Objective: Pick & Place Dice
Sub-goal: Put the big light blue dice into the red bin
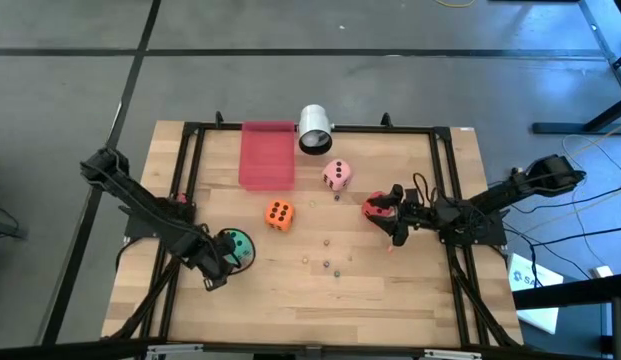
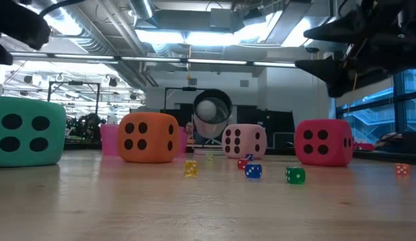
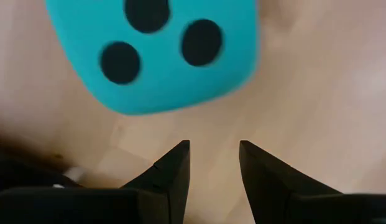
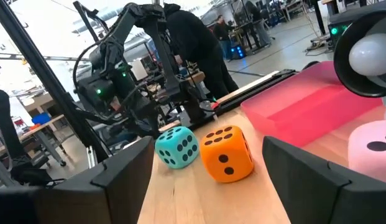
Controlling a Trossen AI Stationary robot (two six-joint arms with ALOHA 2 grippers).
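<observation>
The green die [image 1: 235,246] sits on the wooden table [image 1: 390,290] near its left edge, just ahead of the left gripper [image 3: 212,155], whose two dark fingers stand apart with bare wood between them and nothing held; the die shows a face of dark pips and lies just beyond the fingertips, not touching them. Farther off from that gripper, toward the table's middle, stands the orange die [image 1: 279,214], with open wood all round it. The pink die [image 1: 337,175] rests farther still, near the back, just beside a white cylinder [image 1: 314,130] lying on its side with its dark mouth toward the table, and next to that a flat pink tray [image 1: 266,155] lies against the back rail. The red die [image 1: 376,207] sits just beside the right gripper [image 1: 393,210], whose fingers are spread wide and empty, one each side of its wrist view. Between the two grippers, along the front half of the table, a few tiny dice [image 2: 253,171] in yellow, blue, green and red lie scattered, well apart from the big ones. A dark frame [image 1: 187,150] runs round the table's rim. No writing or brand can be read on anything.
</observation>
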